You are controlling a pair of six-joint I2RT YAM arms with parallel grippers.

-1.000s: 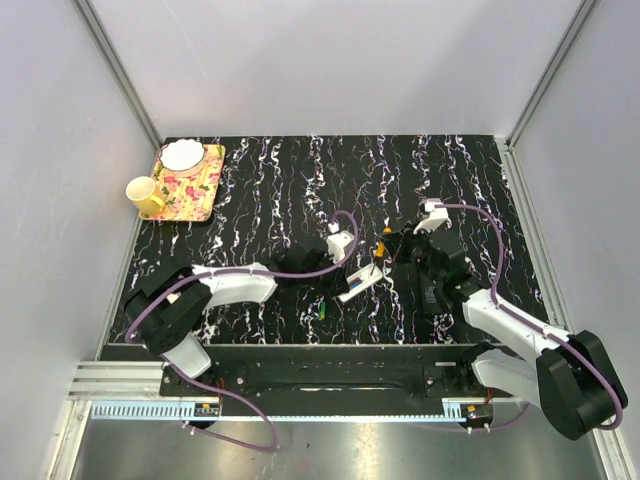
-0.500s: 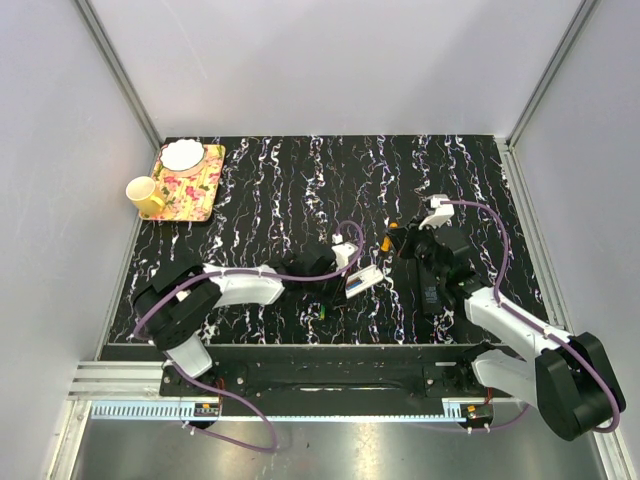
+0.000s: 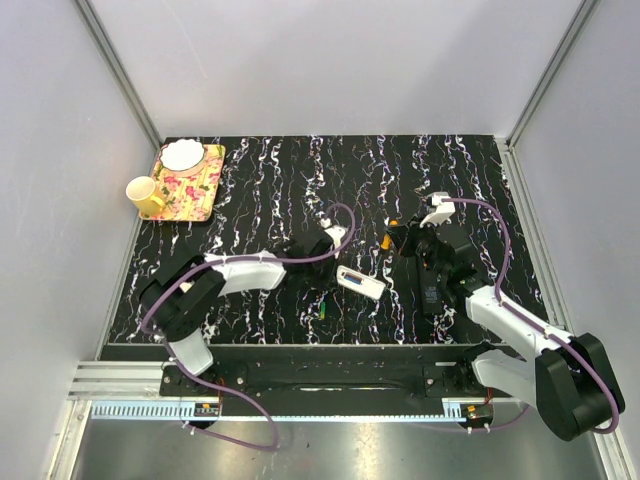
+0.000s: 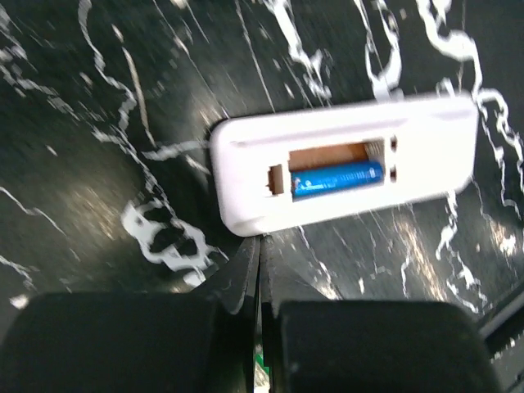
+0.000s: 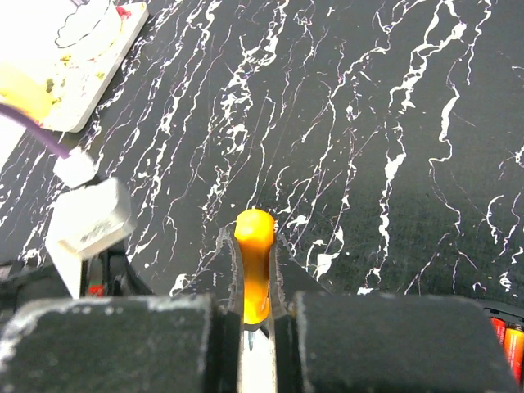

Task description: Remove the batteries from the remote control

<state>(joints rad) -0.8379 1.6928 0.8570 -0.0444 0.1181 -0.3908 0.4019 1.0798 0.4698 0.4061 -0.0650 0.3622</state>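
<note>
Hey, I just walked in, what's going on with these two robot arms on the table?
The arms are taking batteries out of a remote. The right hand is shut on an orange-handled screwdriver. The white remote lies on the table with its compartment open: one blue battery sits inside and the slot beside it is empty. The left hand is shut near the remote, with nothing seen in it. A green battery lies loose nearby.

The top camera looks down on the remote (image 3: 360, 282) from high on its near side, the left wrist camera from close above (both show it), and the right wrist camera sits low to its right, facing far-left.
</note>
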